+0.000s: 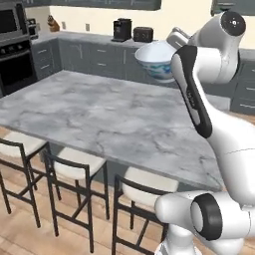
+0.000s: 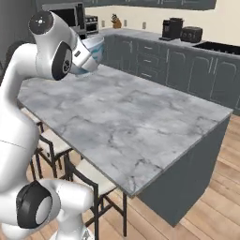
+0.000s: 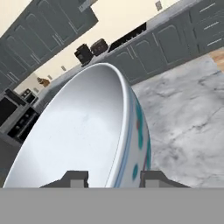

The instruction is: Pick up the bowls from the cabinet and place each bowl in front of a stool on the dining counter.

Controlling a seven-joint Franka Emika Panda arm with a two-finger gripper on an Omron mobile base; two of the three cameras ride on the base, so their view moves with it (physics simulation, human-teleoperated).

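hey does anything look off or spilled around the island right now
Nothing stands out. The white-and-blue bowl is held by its rim in the gripper above the dining counter, which shows no spill or damage.

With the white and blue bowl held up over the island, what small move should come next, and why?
Probably turn the base to the right to face the dining counter squarely, keeping the bowl held up. The hand is shut on the bowl's rim, one finger inside and one outside, and holds it well above the bare marble top.
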